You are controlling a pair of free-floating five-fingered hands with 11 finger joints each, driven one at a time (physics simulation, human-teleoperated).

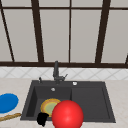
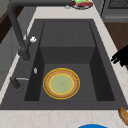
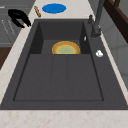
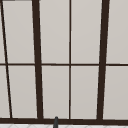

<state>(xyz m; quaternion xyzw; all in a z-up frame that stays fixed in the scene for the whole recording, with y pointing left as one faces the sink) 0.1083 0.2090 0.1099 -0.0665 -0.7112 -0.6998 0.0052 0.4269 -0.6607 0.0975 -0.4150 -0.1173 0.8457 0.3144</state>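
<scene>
Down in the sink [image 2: 105,75] basin lies a round yellow plate [image 2: 61,83], flat, face up, with no long axis. It looks stiff, breakable and probably slick; its raised rim seems the best hold. One black hand [image 1: 42,118] hovers at the front edge, fingers curled, holding nothing.

A pale marble countertop [image 1: 117,100] held a dark sink [image 1: 90,100]. At nine o'clock of the sink lay a blue plate [image 1: 7,102] and a wooden stick [image 1: 10,116].
</scene>
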